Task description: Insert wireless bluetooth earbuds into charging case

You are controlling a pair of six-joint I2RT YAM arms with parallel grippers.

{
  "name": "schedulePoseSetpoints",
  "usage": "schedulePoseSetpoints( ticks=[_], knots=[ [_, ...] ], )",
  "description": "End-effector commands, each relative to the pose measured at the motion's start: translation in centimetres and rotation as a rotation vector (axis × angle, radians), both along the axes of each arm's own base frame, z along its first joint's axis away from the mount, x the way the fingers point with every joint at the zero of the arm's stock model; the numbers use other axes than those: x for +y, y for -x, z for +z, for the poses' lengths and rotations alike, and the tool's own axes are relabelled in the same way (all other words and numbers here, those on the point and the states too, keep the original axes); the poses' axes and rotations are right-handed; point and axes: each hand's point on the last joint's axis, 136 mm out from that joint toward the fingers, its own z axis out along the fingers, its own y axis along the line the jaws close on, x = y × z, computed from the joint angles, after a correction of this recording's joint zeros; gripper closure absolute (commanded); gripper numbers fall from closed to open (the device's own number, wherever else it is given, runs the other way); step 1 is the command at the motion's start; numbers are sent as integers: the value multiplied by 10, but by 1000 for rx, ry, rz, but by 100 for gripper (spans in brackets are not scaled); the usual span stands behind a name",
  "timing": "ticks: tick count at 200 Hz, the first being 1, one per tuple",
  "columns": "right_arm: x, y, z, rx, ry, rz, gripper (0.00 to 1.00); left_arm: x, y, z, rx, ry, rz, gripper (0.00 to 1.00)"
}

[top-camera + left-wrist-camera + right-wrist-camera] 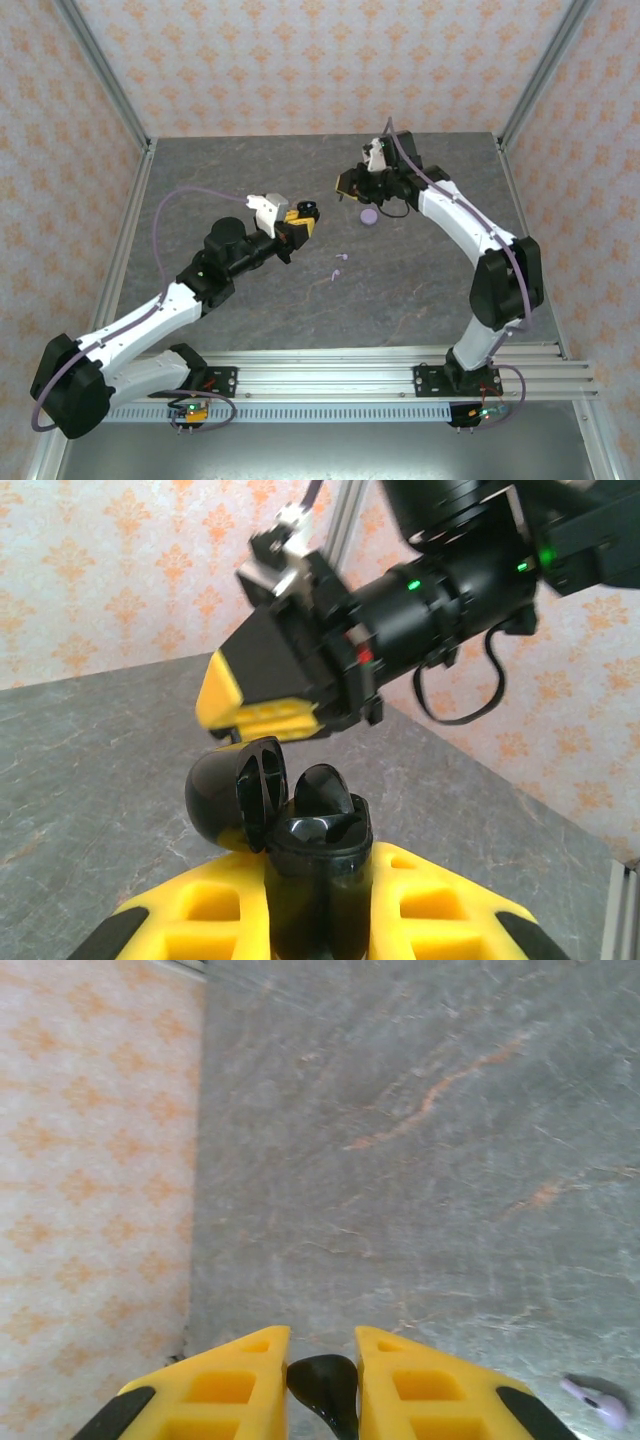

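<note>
My left gripper point(301, 219) point(316, 878) is shut on a black charging case point(318, 870) point(308, 210), held upright above the table. Its lid point(228, 798) hangs open to the left, and one black earbud point(324, 788) sits in a slot. My right gripper point(345, 186) point(321, 1348) is shut on a second black earbud point(323, 1384), pinched between the yellow fingers point(236, 1380). In the left wrist view the right gripper point(228, 706) hovers just above and behind the open case. A round lilac case point(369, 216) lies on the table, with two lilac earbuds point(340, 258) point(335, 275) near the middle.
The grey marbled table point(420, 290) is walled by patterned panels at the back and sides. One lilac earbud point(596, 1403) lies on the table at the lower right of the right wrist view. The aluminium rail point(330, 375) carries the arm bases at the near edge.
</note>
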Motion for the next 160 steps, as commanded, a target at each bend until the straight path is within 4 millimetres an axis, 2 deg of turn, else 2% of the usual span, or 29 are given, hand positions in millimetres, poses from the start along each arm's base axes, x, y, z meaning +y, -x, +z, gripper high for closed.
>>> schedulePoseSetpoints(
  ticks=[1,48,80,125,160],
  knots=[
    [5,6,40,-71,-94,18,78,3,-5,7,-31,34,42,97],
    [7,18,82,-155,-173,43,78,0,-12,-2,-11,43,50,98],
    [14,32,101,-212,-178,74,78,-5,-14,-3,-6,56,37,98],
    [33,52,118,-278,-152,140,77,-12,-15,2,-6,69,12,98],
    [44,61,122,-300,-135,169,77,-14,-15,9,-15,90,-1,98]
  ],
)
